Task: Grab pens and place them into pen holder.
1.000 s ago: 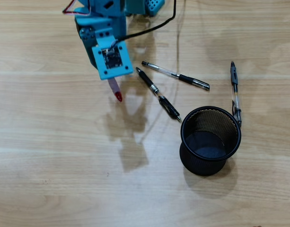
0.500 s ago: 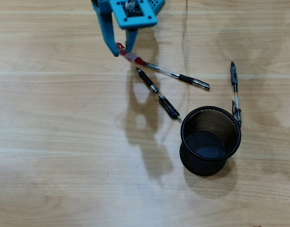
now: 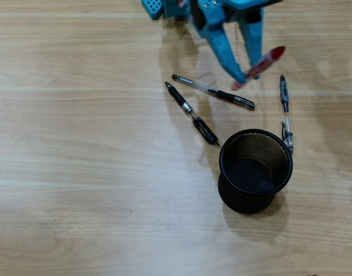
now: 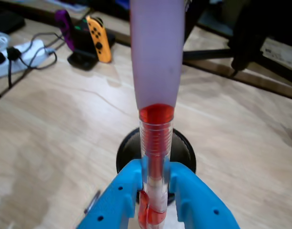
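The blue tool (image 3: 245,77) is clamped on the red pen (image 3: 262,66), lifted off the worktop (image 3: 78,172) near the top of the overhead view; in the wrist view the red pen (image 4: 155,143) sits pinched between the two blue fingers (image 4: 193,200), with the pen holder (image 4: 186,152) behind it; two black pens (image 3: 193,114) (image 3: 213,92) lie side by side left of the tool; the grey-blue pen (image 3: 285,112) lies beside the holder.
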